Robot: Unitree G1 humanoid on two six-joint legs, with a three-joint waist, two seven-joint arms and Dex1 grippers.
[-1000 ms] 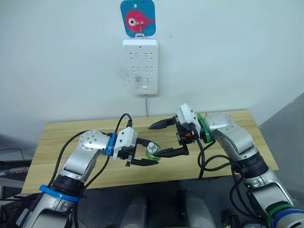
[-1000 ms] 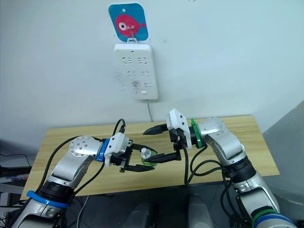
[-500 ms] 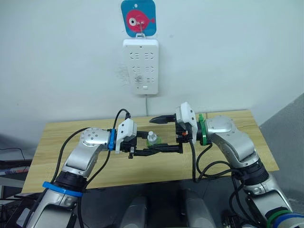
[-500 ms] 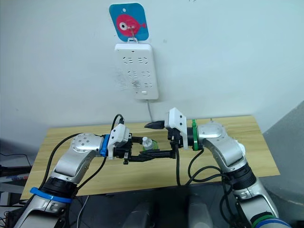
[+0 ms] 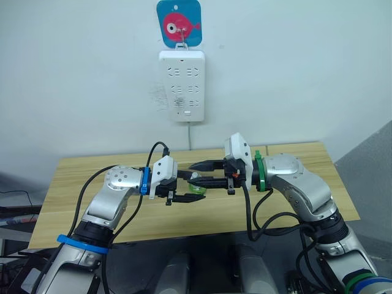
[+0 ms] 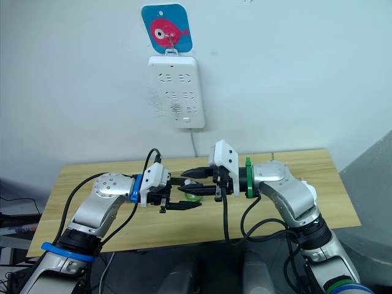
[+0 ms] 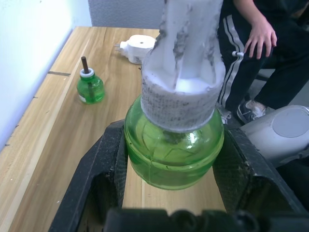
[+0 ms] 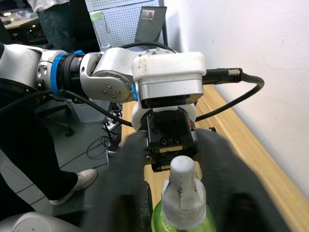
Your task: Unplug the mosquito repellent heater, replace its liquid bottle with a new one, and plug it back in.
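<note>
The left gripper (image 7: 169, 159) is clenched on a round green liquid bottle with a white cap (image 7: 176, 140) above the wooden bench (image 5: 73, 177). The right gripper (image 5: 205, 173) straddles the cap, fingers closing. The small white round heater (image 7: 139, 48) lies unplugged near the bench's far edge.

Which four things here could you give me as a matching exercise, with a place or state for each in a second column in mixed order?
Things:
1. green round plastic bottle with a white cap
2. small green bottle with a bare dark wick
3. white round plastic heater
4. tall white socket strip

Places or states:
A. hangs on the wall
B. lies on the wooden table, not plugged in
C. clamped between the fingers of the left gripper
D. stands upright on the table

Pairs: 1-C, 2-D, 3-B, 4-A
</note>
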